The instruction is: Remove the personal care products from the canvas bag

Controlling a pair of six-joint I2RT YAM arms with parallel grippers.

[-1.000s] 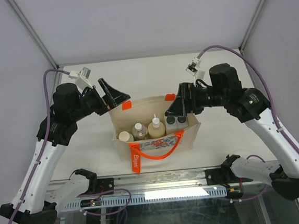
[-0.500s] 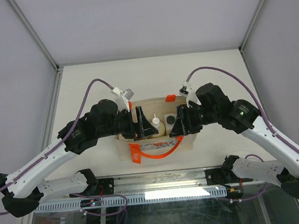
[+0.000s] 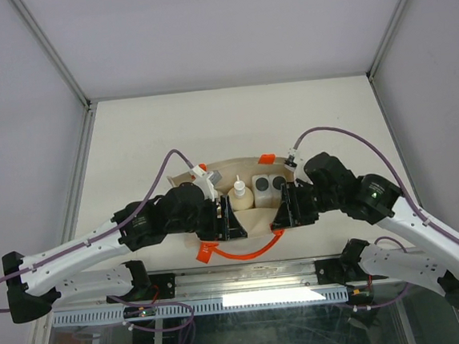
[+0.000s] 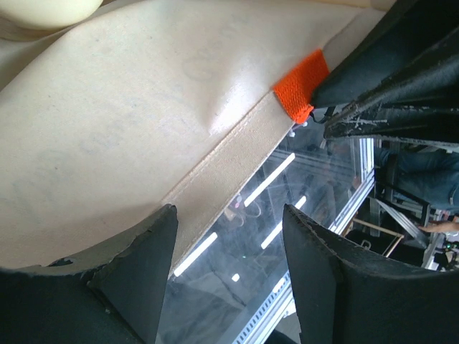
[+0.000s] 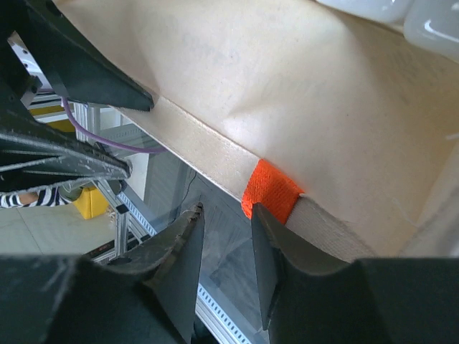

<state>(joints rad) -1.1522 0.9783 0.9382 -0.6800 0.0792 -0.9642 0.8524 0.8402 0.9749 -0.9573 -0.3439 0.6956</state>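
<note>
Canvas bag (image 3: 254,218): beige, rectangular, mouth up, at the near middle of the worktop (image 3: 130,140), close to the front edge and between the two arms. Shows plain, lightly creased cloth on the inner wall and a folded hem along the rim. Carries an orange handle (image 3: 241,254) drooping in a loop over the near side, and an orange tab (image 3: 266,158) on the far rim.

Holds, seen from above, a cream bottle (image 3: 240,197) with a pointed nozzle, upright near the middle. Just to its right, two white square bottles (image 3: 261,184) with dark round caps, side by side.

Left gripper (image 3: 225,219) at the near rim, left of the cream bottle: jaws spread, hem reaching in between them and lying against one finger, clear gap beside the other.

Right gripper (image 3: 281,210) at the near rim further right: jaws partly open, tips right at an orange patch (image 5: 271,190) stitched on the hem. Cannot tell whether any cloth is caught between them.
</note>
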